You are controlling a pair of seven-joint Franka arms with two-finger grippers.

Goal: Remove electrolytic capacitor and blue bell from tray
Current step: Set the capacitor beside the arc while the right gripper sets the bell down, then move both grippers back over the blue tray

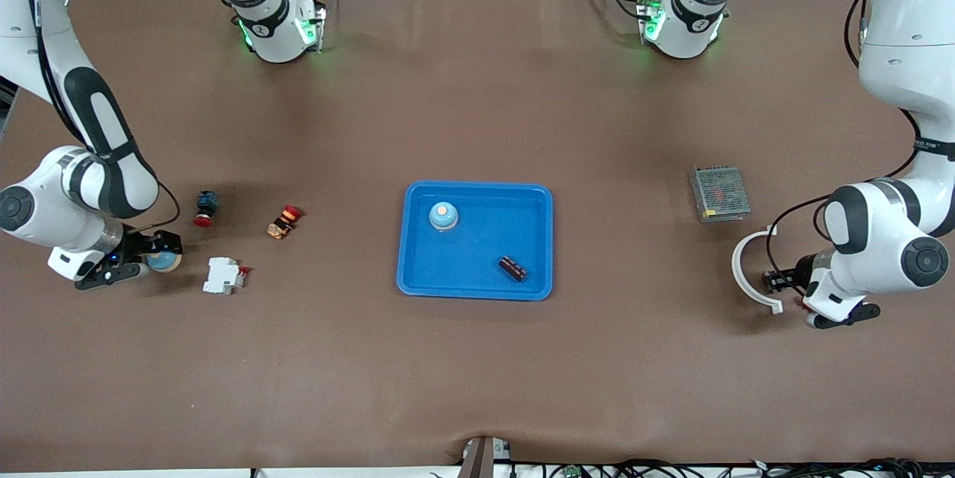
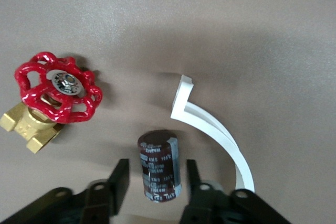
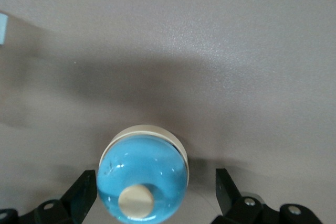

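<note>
**Step: release and clear.**

- Tray [image 1: 418, 198] at table centre holds a second bell [image 1: 443, 216] and a second capacitor [image 1: 512, 268].
- R gripper [image 3: 155, 174]: low at the table, well apart from tray toward right arm's end. Jaws released around blue bell [image 3: 143, 177], which sits on the table.
- L gripper [image 2: 156, 163]: low, well apart from tray toward left arm's end. Jaws released, with a gap each side of capacitor [image 2: 159, 165], which lies on its side.
- Lift both straight up, no sideways drift. Capacitor prob. rolls if nudged.
- White curved strip [image 2: 220, 132] lies just beside capacitor, so avoid it.
</note>
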